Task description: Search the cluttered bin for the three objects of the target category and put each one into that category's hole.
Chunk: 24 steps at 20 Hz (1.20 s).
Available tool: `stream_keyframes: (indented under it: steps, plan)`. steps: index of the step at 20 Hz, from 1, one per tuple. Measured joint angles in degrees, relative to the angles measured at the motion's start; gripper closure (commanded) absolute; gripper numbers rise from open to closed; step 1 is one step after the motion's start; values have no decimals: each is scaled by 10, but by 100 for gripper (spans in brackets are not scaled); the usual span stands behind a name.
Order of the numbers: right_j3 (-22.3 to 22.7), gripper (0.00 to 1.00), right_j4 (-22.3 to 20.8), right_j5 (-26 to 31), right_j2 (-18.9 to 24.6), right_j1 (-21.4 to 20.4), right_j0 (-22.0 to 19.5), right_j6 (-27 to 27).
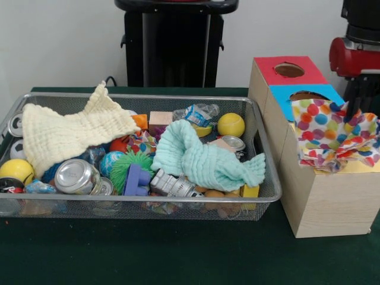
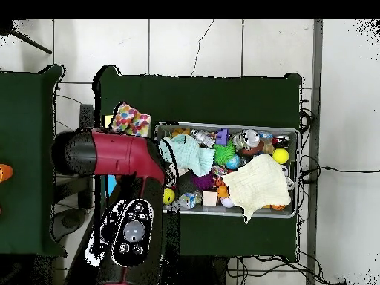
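Above the yellow-faced cube [image 1: 332, 196], at the table's right end in the front view, a polka-dot cloth [image 1: 335, 133] hangs from the gripper's closed fingers over where the hole would be, not yet pushed down. The arm [image 2: 111, 152] reaches across the cubes in the overhead view, its end beside that cloth, but the gripper itself is hidden there; it is closed on the cloth. Any coming push looks to be straight down. Beside it, the wire bin [image 1: 261, 199] shows a scrap of dotted cloth [image 1: 141, 142] under the mint-green cloth [image 1: 205, 157].
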Motion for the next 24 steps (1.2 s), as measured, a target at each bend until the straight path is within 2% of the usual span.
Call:
stream_keyframes:
  steps: [8, 17, 24]
  plan:
    - [-25, 100, 9, 2, 0, 11, 2, 10]
    - [-35, 100, 7, 2, 0, 36, -41, 10]
    - [-35, 100, 7, -16, 4, 42, -49, 10]
